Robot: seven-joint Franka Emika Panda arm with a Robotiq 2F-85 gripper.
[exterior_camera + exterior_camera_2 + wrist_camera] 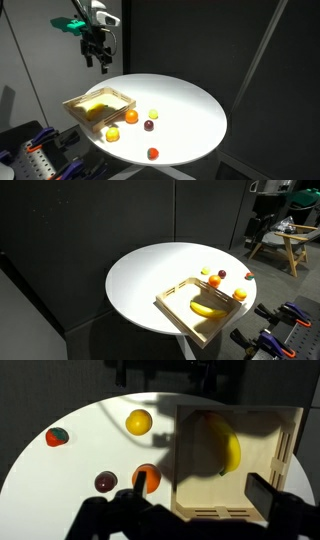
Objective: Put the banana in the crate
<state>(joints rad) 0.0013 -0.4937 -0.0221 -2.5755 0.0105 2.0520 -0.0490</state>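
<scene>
Your gripper (101, 62) hangs high above edge of round white table (190, 110), fingers apart, holding nothing. Yellow curved banana (207, 307) lies inside shallow light-wood crate (176, 316). Orange ball (131, 117) just beside crate, outside.

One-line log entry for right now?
banana: lying inside crate | gripper: aloft, clear of crate | jaws: open | task: looks done

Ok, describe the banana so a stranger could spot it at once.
On the round white table, a shallow light-wood crate sits at the edge. The banana lies inside it: the only long, curved yellow fruit, while the small round fruits rest outside.
</scene>
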